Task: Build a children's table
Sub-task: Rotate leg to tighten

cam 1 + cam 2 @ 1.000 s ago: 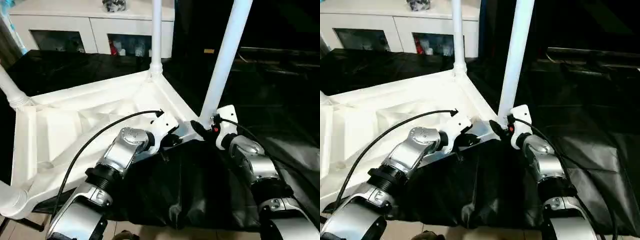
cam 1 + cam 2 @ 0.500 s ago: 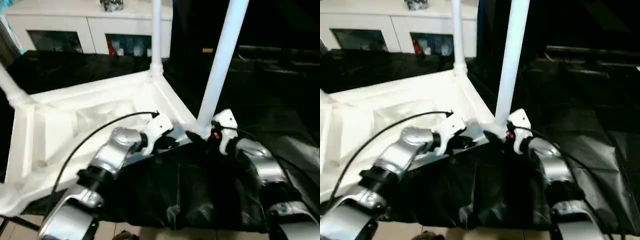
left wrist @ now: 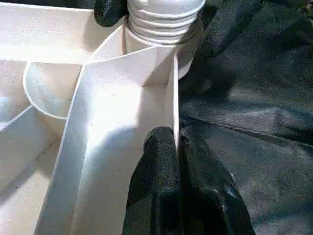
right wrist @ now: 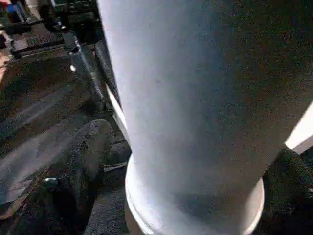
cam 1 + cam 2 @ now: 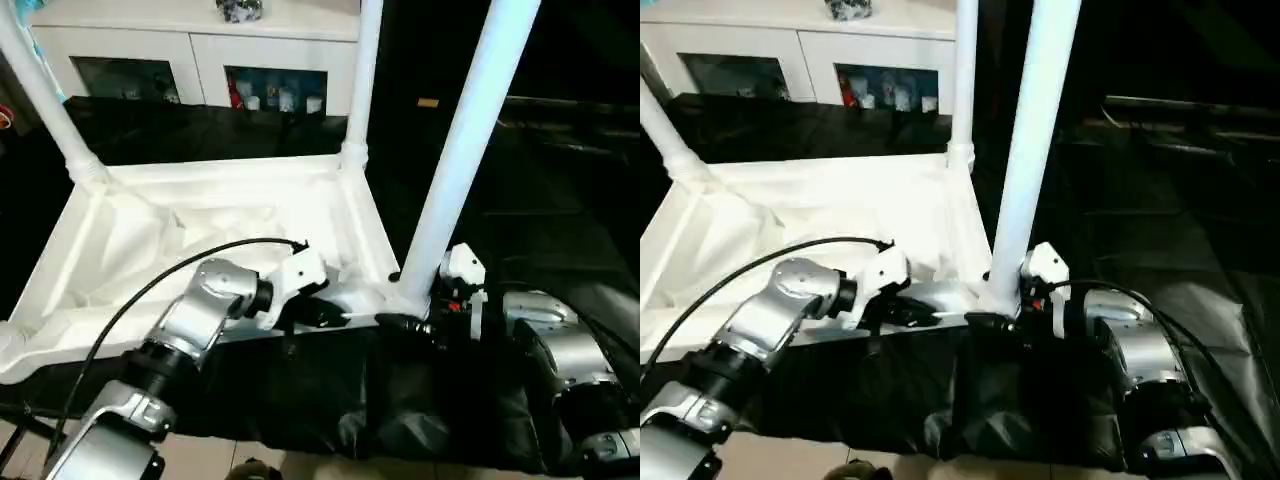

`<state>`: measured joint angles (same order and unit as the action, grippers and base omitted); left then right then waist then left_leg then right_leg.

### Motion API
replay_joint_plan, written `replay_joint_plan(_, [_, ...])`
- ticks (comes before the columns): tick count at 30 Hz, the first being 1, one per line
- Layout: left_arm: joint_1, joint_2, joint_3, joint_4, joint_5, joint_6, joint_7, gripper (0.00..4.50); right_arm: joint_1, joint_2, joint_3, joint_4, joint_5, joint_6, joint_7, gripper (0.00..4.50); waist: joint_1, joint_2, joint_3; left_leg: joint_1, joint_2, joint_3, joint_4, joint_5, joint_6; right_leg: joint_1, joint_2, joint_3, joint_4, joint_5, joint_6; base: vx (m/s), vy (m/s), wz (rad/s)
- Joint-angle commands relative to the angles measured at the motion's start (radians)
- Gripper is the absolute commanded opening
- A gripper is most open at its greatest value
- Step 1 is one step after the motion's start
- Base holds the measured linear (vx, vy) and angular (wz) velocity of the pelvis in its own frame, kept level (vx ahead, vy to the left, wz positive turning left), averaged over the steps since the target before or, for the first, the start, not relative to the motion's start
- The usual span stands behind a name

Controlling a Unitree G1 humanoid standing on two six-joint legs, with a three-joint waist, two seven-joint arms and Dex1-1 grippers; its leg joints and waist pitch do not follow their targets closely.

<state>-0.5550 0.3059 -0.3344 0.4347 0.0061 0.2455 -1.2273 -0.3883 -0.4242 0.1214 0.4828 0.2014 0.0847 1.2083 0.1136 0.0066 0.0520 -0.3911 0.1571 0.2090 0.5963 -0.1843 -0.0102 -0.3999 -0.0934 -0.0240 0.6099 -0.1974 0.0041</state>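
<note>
The children's table (image 5: 230, 215) lies upside down on a black cloth (image 5: 400, 400), legs upright. Behind it stands a white cabinet (image 5: 200, 50) with glass doors. The near-right leg (image 5: 455, 180) rises from the corner socket, directly in front of my right gripper (image 5: 415, 325); its fingers stand wide, one on either side of the leg base. My left gripper (image 3: 178, 147) is clamped narrow on the near rim wall, just beside that socket
</note>
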Motion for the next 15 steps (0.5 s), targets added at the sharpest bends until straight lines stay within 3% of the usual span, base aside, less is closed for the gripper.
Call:
replay_joint_plan(1, [-0.004,-0.023,-0.009,-0.056,-0.063,-0.011,-0.037,0.00,0.013,0.002,0.039,-0.025,0.005,0.020,0.037,3.81,-0.001,-0.014,-0.058,0.029,0.079,-0.036,-0.082,-0.228,0.050,0.032,-0.063,0.029,-0.073,-0.191,-0.249,0.000,0.000,0.00])
replay_joint_plan(8, [-0.001,-0.017,-0.008,-0.063,-0.065,-0.002,-0.056,0.00,0.025,-0.005,0.046,-0.059,0.014,0.050,0.062,3.06,0.003,-0.014,-0.060,0.027,0.079,-0.035,-0.078,-0.199,0.063,0.033,-0.064,0.029,-0.069,-0.157,-0.257,0.000,0.000,0.00])
replay_joint_plan(15, [-0.010,-0.048,0.001,-0.036,-0.031,0.001,0.020,0.00,0.023,0.057,0.020,-0.022,-0.002,0.019,-0.051,2.77,-0.002,-0.013,-0.058,0.028,0.079,-0.037,-0.082,-0.226,0.044,0.030,-0.065,0.030,-0.073,-0.194,-0.248,0.000,0.000,0.00])
